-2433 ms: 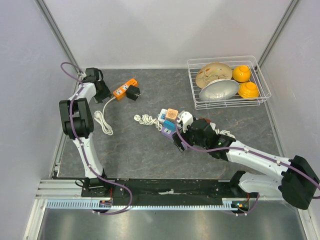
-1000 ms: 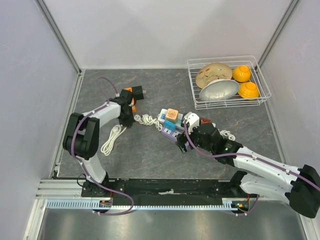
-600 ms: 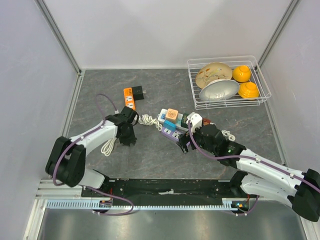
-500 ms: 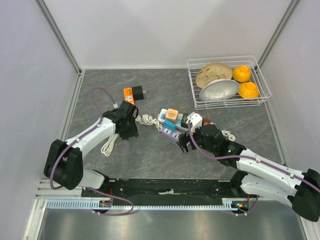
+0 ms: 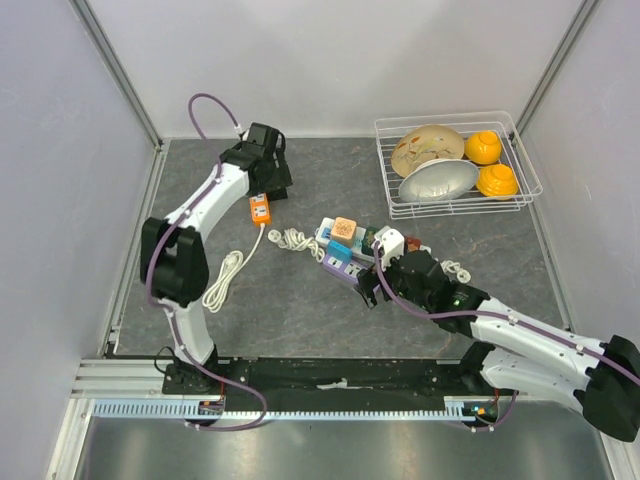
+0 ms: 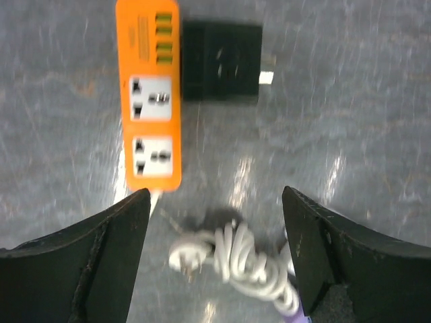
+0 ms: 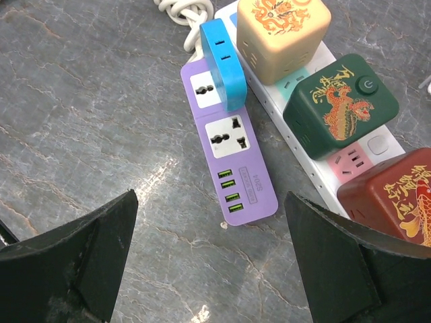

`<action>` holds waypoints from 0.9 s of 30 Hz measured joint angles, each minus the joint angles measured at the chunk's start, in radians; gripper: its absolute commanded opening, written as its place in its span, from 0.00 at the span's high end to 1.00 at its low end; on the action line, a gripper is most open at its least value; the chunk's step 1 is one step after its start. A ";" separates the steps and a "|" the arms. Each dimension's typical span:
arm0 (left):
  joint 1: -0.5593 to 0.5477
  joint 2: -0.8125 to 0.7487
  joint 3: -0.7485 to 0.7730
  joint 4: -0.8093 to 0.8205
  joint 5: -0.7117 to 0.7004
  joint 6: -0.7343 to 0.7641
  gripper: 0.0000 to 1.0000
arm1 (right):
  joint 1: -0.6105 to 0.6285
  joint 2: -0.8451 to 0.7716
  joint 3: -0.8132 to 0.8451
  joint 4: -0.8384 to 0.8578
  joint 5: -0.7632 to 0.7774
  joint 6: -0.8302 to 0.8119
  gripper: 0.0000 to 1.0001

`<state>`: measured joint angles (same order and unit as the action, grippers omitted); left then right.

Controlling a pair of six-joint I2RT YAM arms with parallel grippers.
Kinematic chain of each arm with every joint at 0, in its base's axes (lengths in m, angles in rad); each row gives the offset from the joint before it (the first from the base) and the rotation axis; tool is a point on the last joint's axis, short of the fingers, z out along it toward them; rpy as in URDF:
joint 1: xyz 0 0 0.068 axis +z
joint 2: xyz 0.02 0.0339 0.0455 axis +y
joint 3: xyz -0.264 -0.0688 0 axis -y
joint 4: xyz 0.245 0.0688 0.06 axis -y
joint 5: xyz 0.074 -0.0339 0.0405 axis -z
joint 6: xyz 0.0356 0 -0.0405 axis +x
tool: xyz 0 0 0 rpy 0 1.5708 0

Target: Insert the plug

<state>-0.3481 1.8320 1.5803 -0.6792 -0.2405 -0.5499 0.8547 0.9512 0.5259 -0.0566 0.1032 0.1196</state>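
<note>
Left hand (image 6: pixel 215 194) above black plug (image 6: pixel 222 62), apart

Smooth orange plastic on the power strip (image 6: pixel 148 101), matt black plastic on the adapter (image 6: pixel 222 62) beside it. Grey marbled tabletop (image 6: pixel 363 121) with a faint sheen. Rubbery white cable (image 6: pixel 236 259). Smooth purple plastic on the second strip (image 7: pixel 232 155); thin white-coated metal wire for the basket (image 5: pixel 460 206)

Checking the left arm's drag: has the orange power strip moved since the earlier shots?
Yes. The orange power strip has swung round and sits farther from the back wall than before.
</note>
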 measured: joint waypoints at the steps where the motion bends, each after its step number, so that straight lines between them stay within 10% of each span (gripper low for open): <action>1: 0.002 0.052 0.057 0.001 -0.011 0.011 0.15 | 0.000 0.005 0.000 0.000 0.003 0.000 0.02; 19: 0.020 0.474 0.451 -0.052 -0.099 0.099 0.29 | 0.000 0.079 0.000 0.008 0.011 0.002 0.02; 23: 0.021 0.483 0.452 -0.064 -0.100 0.108 0.39 | 0.000 0.097 0.000 0.012 0.011 0.005 0.02; 27: 0.021 0.483 0.457 -0.076 -0.098 0.117 0.70 | 0.000 0.103 0.000 0.012 0.011 0.007 0.02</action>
<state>-0.3275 2.3154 2.0369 -0.7555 -0.3382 -0.4328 0.8547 1.0546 0.5255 -0.0448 0.1143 0.1268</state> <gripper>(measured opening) 0.603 0.983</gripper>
